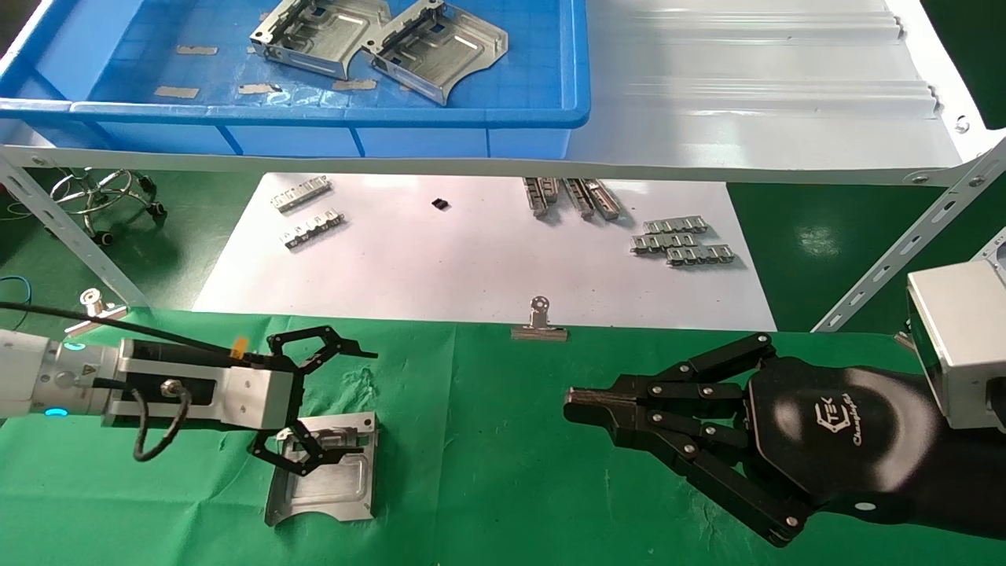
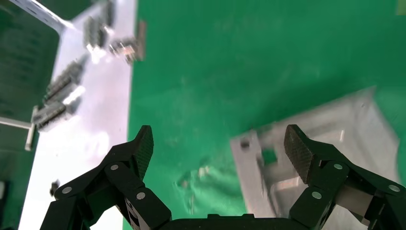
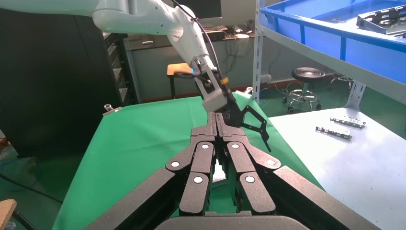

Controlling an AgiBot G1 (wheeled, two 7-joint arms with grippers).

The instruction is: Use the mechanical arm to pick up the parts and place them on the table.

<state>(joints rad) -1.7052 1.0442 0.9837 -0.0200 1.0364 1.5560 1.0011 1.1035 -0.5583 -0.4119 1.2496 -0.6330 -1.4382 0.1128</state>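
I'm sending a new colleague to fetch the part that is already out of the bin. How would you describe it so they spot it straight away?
Look at the green cloth table, on the robot's left side. Under the open left gripper lies a silver sheet-metal part, flat on the cloth. It is the only such plate there; the other two parts sit in the blue tray on the shelf.

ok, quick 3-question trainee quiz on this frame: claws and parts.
1. True or false: the left claw is open above a part lying on the green table.
2. How many parts lie in the blue tray? A) one B) two C) four
3. The right claw is ____ (open/shut).

Key: 1 true; 2 B; 3 shut.
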